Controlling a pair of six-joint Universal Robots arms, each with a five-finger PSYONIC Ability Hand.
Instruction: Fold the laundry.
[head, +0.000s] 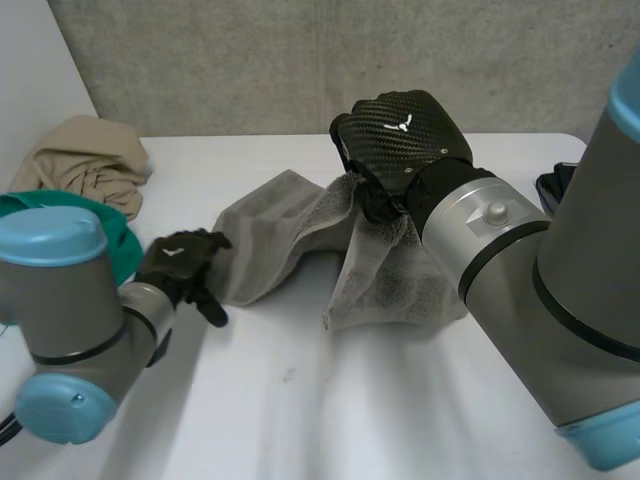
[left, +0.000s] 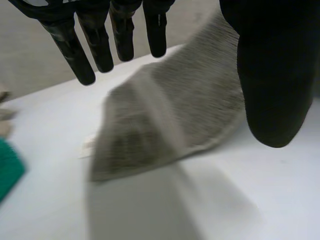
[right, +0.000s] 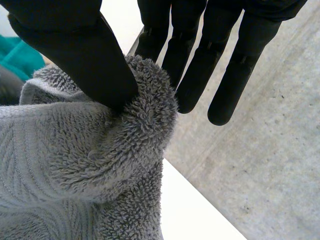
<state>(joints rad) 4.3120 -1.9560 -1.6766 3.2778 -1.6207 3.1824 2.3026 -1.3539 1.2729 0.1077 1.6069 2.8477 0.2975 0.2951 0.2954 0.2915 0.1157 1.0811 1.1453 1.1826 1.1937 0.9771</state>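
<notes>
Head view: my right hand (head: 400, 135) holds an edge of the fluffy grey terry towel (head: 290, 235) up off the white table (head: 300, 400). Left wrist view: my left hand (left: 95, 45) is spread, fingers straight, right by the towel. Right wrist view: thumb pinches a fold against my fingers.

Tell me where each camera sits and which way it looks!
Head view: behind and between the arms, looking down at the white table; both arms, left hand and right hand show.
Left wrist view: on the left wrist, looking along the open left hand at the grey towel.
Right wrist view: on the right wrist, looking along the right hand, which pinches the grey towel.
Shared: all three see the grey towel.
</notes>
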